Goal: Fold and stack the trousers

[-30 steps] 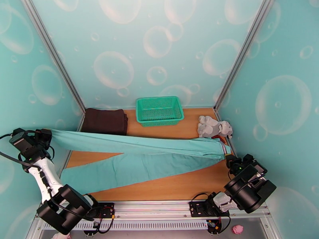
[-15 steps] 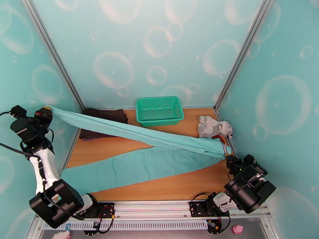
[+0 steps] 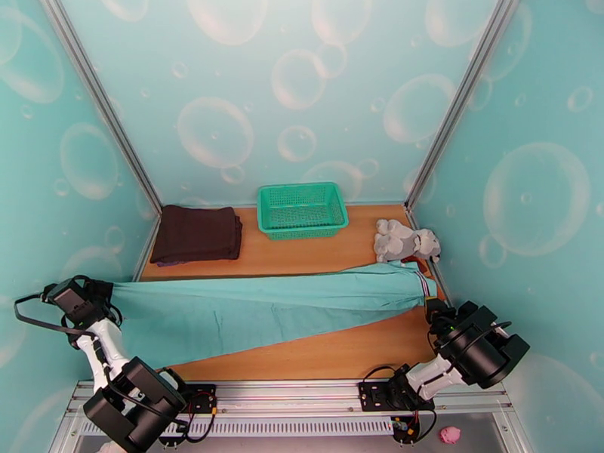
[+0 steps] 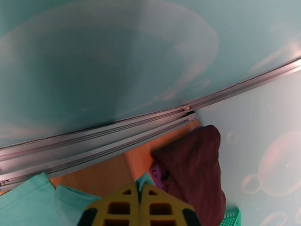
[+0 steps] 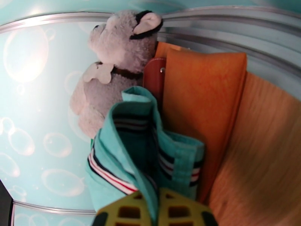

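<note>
The light teal trousers (image 3: pixel 264 311) are stretched across the table from left to right, one leg lying over the other. My left gripper (image 3: pixel 104 300) is shut on the leg end at the table's left edge. In the left wrist view its yellow fingers (image 4: pixel 113 208) are pressed together, with teal cloth (image 4: pixel 34 200) beside them. My right gripper (image 3: pixel 432 302) is shut on the striped waistband (image 5: pixel 124 162) at the right edge. There the cloth runs between the yellow fingertips (image 5: pixel 128 211).
A dark brown folded garment (image 3: pixel 196 234) lies at the back left, and a green basket (image 3: pixel 302 209) stands at the back middle. A grey plush toy (image 3: pixel 404 241) sits at the back right, with an orange object (image 5: pixel 203 110) beside it. Bare wood shows along the front.
My left gripper swung the leg end up and back over the brown garment, then down and forward. The upper leg now lies on the lower one. The right gripper stayed almost still.
</note>
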`<state>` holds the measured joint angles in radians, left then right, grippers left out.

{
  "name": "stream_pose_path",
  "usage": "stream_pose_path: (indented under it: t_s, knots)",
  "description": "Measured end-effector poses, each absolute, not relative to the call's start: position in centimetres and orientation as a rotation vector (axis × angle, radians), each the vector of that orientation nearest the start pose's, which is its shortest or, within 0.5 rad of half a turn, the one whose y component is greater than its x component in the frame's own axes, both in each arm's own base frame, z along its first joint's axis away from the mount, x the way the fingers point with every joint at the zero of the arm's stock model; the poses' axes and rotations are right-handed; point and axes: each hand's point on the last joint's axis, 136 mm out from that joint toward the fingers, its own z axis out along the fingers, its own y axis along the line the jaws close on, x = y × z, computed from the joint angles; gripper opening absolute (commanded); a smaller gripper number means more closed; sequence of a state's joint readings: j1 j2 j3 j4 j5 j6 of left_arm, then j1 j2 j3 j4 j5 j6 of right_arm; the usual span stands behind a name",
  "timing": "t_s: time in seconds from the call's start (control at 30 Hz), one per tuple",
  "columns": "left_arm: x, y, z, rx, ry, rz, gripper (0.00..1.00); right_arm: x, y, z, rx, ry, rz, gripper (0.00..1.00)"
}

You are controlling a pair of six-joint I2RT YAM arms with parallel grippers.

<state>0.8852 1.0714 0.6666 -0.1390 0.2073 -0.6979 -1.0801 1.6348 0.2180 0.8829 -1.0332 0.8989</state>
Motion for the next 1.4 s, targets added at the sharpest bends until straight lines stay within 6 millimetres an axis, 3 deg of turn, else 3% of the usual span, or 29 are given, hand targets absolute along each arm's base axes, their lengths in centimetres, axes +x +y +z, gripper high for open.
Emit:
stream_pose_path:
  t_s: [0.33,0.43,0.67,0.77,0.83,0.9,0.97,1.0,1.13,1.23,1.4]
  knots:
    - [24.5,25.4,18.2,-1.405,1.559,-0.061,0.02,26.4,-16.8,6.9,1.177,1.455,1.050,0.00]
    - [23.2,25.2,17.0,-1.449,1.542,-0.046,0.19,26.4,-16.8,7.0,1.175,1.453,1.048,0.00]
    - [18.6,25.9,13.8,-1.634,1.419,-0.010,0.29,26.5,-17.5,8.1,1.163,1.468,0.981,0.00]
    - [17.3,25.5,13.8,-1.669,1.369,0.000,0.29,26.4,-17.7,8.7,1.150,1.484,0.942,0.01]
    - [17.0,25.3,14.7,-1.657,1.338,0.007,0.31,26.2,-17.7,9.0,1.148,1.491,0.924,0.12]
    - [16.7,25.1,16.1,-1.629,1.298,0.011,0.34,26.0,-17.8,9.4,1.147,1.494,0.898,0.37]
    - [16.9,24.7,17.4,-1.581,1.283,-0.004,0.36,25.8,-18.1,10.0,1.136,1.493,0.859,0.51]
    - [17.2,24.3,18.0,-1.549,1.284,-0.021,0.36,25.8,-18.3,10.5,1.125,1.494,0.835,0.98]
    - [20.7,20.8,19.4,-1.381,1.408,-0.143,0.36,26.6,-18.1,13.1,1.041,1.542,0.741,0.99]
    - [24.3,16.2,19.8,-1.206,1.596,-0.244,0.35,28.2,-16.7,16.3,0.920,1.593,0.645,0.99]
    - [28.6,7.8,19.6,-0.901,1.900,-0.379,0.35,31.5,-10.3,21.3,0.654,1.699,0.545,0.99]
